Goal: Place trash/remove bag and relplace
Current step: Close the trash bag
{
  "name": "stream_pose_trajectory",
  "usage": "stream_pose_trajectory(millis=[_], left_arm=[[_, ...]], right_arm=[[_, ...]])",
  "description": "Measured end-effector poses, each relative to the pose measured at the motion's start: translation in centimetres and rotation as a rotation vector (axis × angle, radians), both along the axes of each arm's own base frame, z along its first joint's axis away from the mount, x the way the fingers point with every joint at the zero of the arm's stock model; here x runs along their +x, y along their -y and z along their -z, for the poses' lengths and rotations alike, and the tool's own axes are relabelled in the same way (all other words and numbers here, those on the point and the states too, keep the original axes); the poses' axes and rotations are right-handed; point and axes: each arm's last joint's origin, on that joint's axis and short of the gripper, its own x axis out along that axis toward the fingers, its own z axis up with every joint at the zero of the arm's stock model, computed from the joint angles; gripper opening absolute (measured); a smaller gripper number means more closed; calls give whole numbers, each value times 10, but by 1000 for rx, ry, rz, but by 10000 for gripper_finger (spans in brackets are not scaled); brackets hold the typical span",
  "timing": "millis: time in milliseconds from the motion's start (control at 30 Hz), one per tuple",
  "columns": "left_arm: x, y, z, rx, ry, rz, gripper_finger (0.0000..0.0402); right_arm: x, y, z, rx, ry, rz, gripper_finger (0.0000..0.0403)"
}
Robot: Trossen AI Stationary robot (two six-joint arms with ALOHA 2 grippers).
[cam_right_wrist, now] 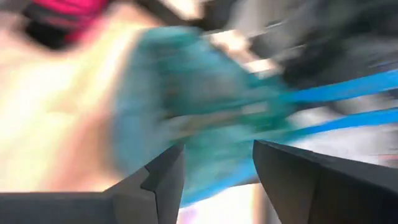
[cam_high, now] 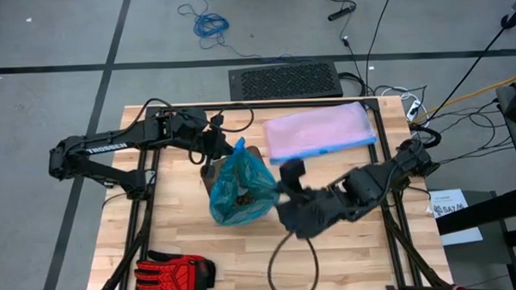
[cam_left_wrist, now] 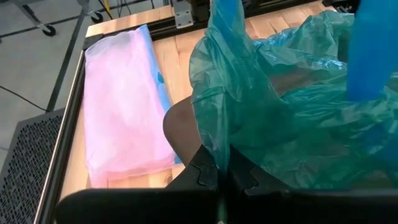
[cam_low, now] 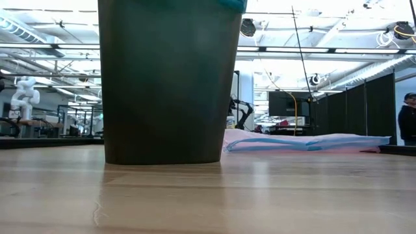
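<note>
Glove (cam_high: pixel 172 272) is seen at the near left of the surface (cam_high: pixel 184 247), well apart from the work. Left gripper (cam_left_wrist: pixel 224 176) is clenched on the bag (cam_high: pixel 240 191) at its far-left edge, a pinch of teal film being held between the shut fingers, as the left wrist view shows. The bag sits mid-surface over the dark bin (cam_low: pixel 168 78), bunched up, with brown trash (cam_high: pixel 241 198) visible inside through the film. The lilac bag (cam_high: pixel 319 132) lies flat at the far right, untouched. Right gripper (cam_right_wrist: pixel 214 165) is placed just right of the bag, fingers parted, nothing between them; blue drawstrings (cam_right_wrist: pixel 348 102) are seen just beyond it.

Risks, as judged: with only one pinch held, the film could tear or slip out if pulled hard; the bag could sag and trash could be spilled onto the surface; the bin could be tipped or dragged if the liner catches on the rim; the drawstring could be missed by the right gripper, given the blur of its view.
</note>
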Motion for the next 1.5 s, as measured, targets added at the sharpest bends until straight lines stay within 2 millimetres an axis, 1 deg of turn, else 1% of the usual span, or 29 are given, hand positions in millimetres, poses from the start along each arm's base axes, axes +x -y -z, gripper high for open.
stream_pose_trajectory(millis=[33,100,233,333,467,567,800,933,1033,1100,1200,1300,1400,1433,1500], left_arm=[[0,0,0,0,0,0,0],[0,0,0,1,3,0,0],[1,0,-1,3,14,0,0],[1,0,-2,6,23,1,0],[1,0,-2,6,26,1,0],[1,0,-2,-1,31,-5,0],[1,0,-3,-2,31,-5,0],[1,0,-2,-5,30,-7,0],[1,0,-2,-7,30,-8,0],[1,0,-2,-8,30,-9,0],[1,0,-2,-8,30,-9,0],[1,0,-2,-9,28,-8,0],[1,0,-2,-9,27,-8,0],[1,0,-2,-9,28,-7,0],[1,0,-2,-10,27,-6,0]], right_arm=[[-1,-4,6,66,-31,2,175],[-2,-18,24,100,-74,15,166],[2,-51,66,-4,-41,17,148],[8,-67,98,-111,9,42,143],[18,-77,136,-294,114,112,142],[27,-82,157,-416,165,150,142],[49,-98,196,-682,196,239,141],[63,-98,219,-765,172,269,141],[72,-90,231,-814,155,319,141],[76,-84,235,-811,152,340,140],[81,-75,238,-791,175,392,129],[83,-71,236,-795,194,434,96],[84,-72,235,-794,197,437,29],[84,-74,233,-797,199,437,15],[84,-82,226,-790,220,442,8]])
